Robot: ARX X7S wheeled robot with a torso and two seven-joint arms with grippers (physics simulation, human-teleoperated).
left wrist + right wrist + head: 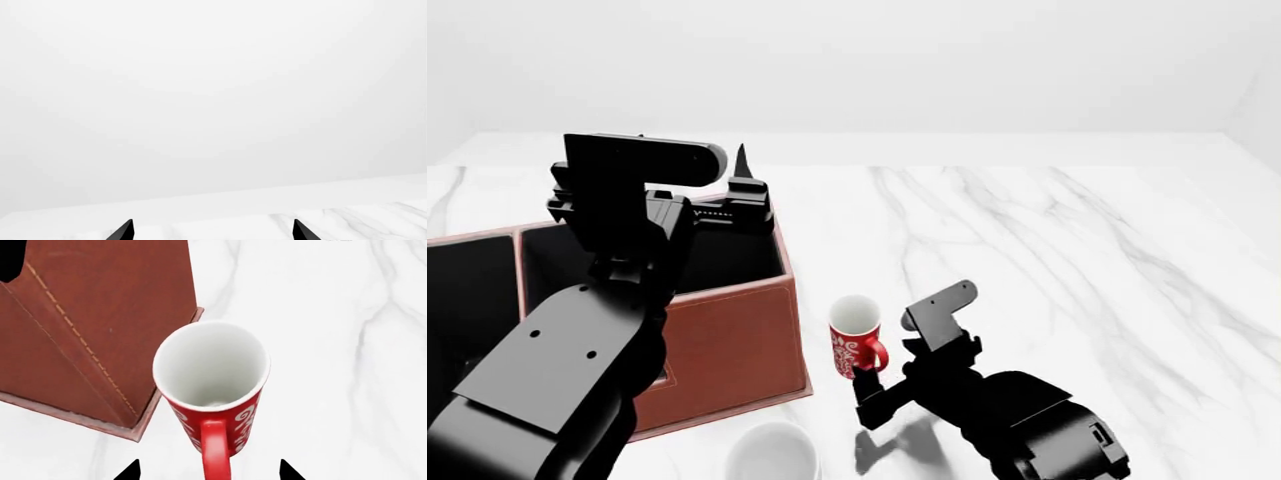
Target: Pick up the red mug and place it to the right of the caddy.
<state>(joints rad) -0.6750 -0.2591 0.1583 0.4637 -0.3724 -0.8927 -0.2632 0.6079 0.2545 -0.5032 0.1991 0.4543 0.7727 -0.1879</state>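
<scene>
Nearest us, by the table's (1068,230) front edge, our right gripper (888,385) sits just to the right and front of the mug (857,345), jaws spread wide. In the right wrist view the two fingertips (130,471) straddle the red handle, which points straight back at the gripper, and neither tip touches it. The mug stands upright on the marble just beside the caddy's (727,340) right front corner, a thin strip of table between them.

We judge the step in hand to be backing away after letting the mug go. To do it well we should keep the handle centred between the jaws, and draw back with the jaws open, leaving the mug where it stands. We must stay level so the mug doesn't tip, and keep clear of the caddy wall. A white mug (771,452) sits at the front edge; we avoid brushing it.

Farther back, our left gripper (212,231) hovers above the caddy's rear, fingers apart, holding nothing.
</scene>
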